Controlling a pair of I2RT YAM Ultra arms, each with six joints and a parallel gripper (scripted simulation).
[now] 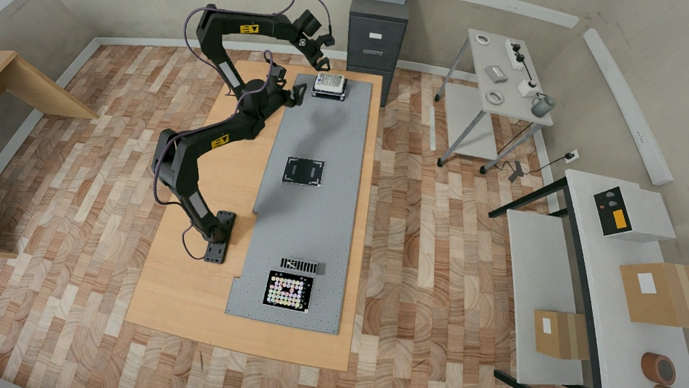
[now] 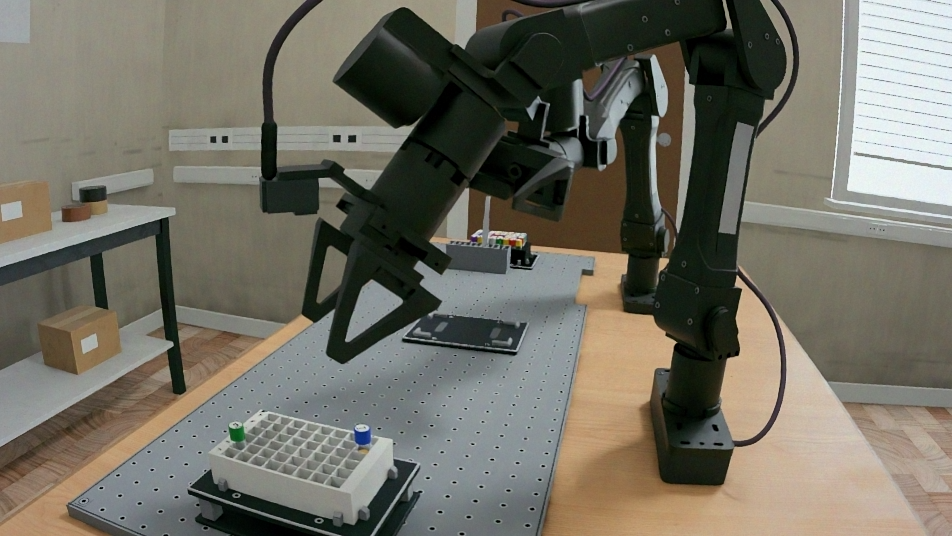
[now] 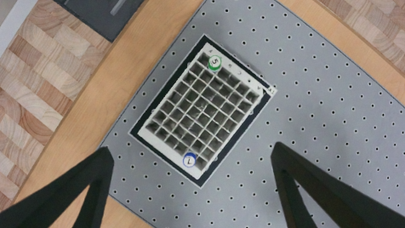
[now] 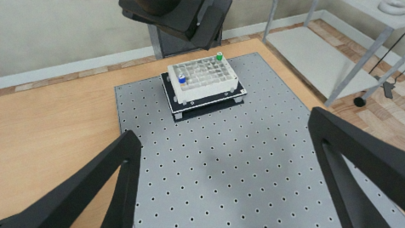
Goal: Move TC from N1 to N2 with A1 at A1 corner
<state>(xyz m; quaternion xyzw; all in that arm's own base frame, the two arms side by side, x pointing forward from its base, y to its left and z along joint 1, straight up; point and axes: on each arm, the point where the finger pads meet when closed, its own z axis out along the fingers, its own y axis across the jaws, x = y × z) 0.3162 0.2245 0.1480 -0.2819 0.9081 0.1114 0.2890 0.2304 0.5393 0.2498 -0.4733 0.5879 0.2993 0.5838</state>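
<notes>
The white tube carrier TC (image 1: 329, 83) (image 2: 303, 502) sits flat on the raised black nest N2 at the plate's end. A green-capped vial (image 2: 235, 431) and a blue-capped vial (image 2: 361, 434) stand in its end rows, each one well in from a corner. In the left wrist view the carrier (image 3: 206, 115) has one corner beside the nest's A1 mark (image 3: 272, 90). My left gripper (image 2: 324, 338) is open and empty, tilted, above and beside the carrier. My right gripper (image 1: 299, 93) is open and empty, farther back over the plate's edge, and it faces the carrier (image 4: 202, 81). The transfer nest N1 (image 1: 303, 171) is empty.
The vial rack R1 (image 1: 287, 289) with several coloured vials stands at the plate's other end. The grey holder H1 (image 1: 299, 265) next to it holds the upright forceps T1 (image 2: 486, 214). A grey filing cabinet (image 1: 376, 35) stands behind N2.
</notes>
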